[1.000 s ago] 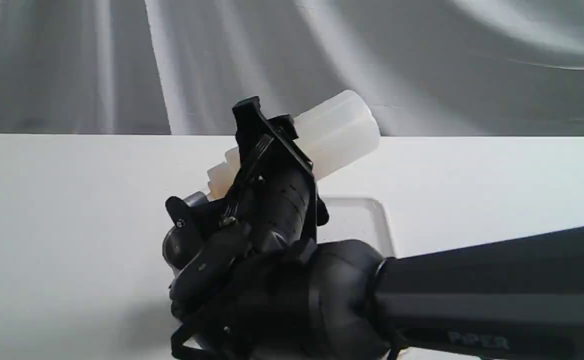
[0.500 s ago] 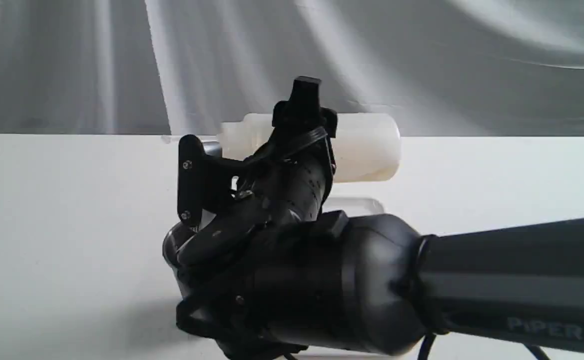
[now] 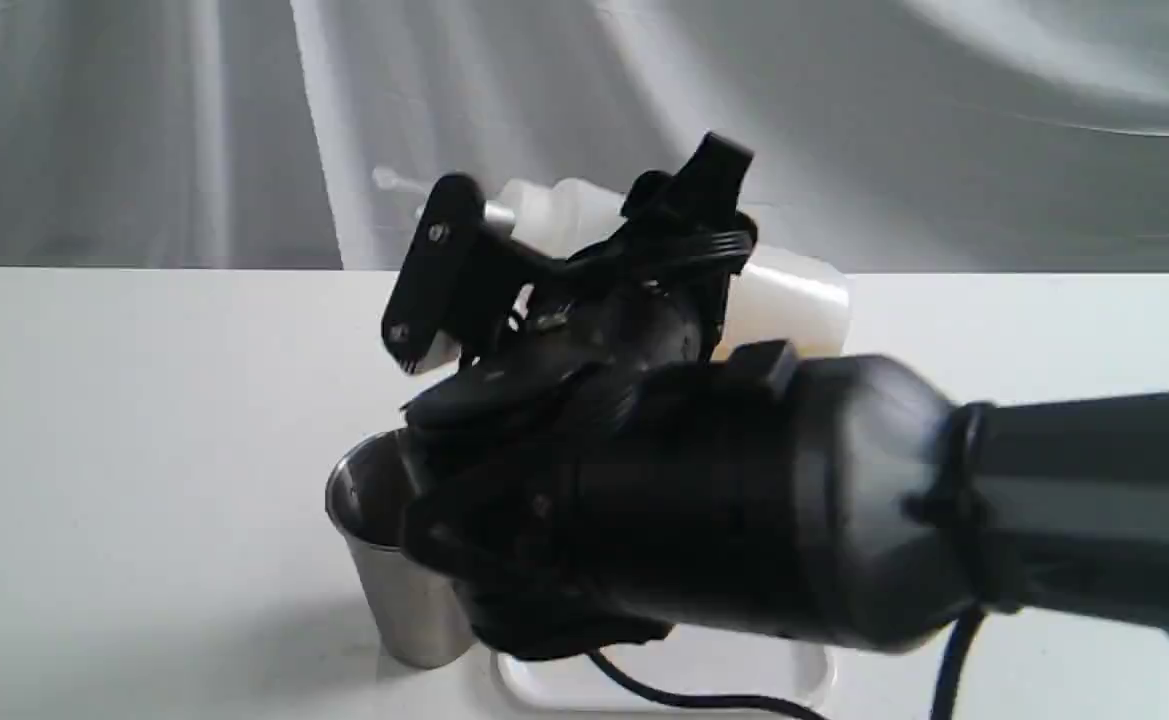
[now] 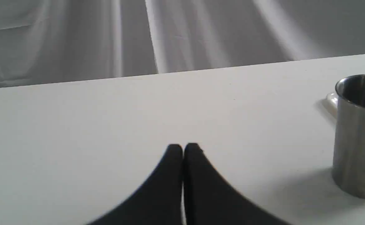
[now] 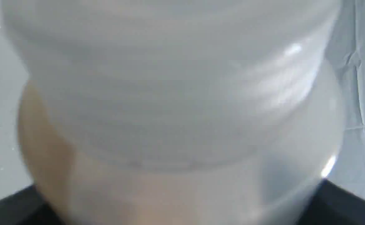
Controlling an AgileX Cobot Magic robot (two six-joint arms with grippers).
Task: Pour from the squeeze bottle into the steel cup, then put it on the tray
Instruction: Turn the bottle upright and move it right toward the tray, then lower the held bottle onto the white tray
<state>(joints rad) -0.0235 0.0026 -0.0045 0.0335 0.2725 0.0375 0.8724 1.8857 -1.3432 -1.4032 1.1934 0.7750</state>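
**Mid-air over the cup:** The right gripper (image 3: 569, 235) holds the squeeze bottle (image 3: 789, 300) above the white bench (image 3: 94, 420), its jaws pinching the body.

The bottle's long axis runs left to right, close to level. Its base is to the right and its nozzle (image 3: 391, 181) to the left, tipped slightly upward rather than down toward the steel cup (image 3: 384, 590) standing below.

The tray (image 3: 814, 668) lies just right of the cup, under the right arm (image 3: 1094, 500). Setting the bottle down looks to turn on swinging its base down and lowering it rightward. Whether the pour is done cannot be judged, since the cup's inside reads only dark.

Amber liquid (image 5: 45, 140) gathers to one side in the blurred right wrist view.

The left gripper (image 4: 182, 150) hangs low over the bench left of the cup, jaws pressed together on nothing, the farther of the two from the bottle.

No label shows on the bottle, cup or tray. A faint mark on the arm at the right edge is probably lettering, too blurred to read.
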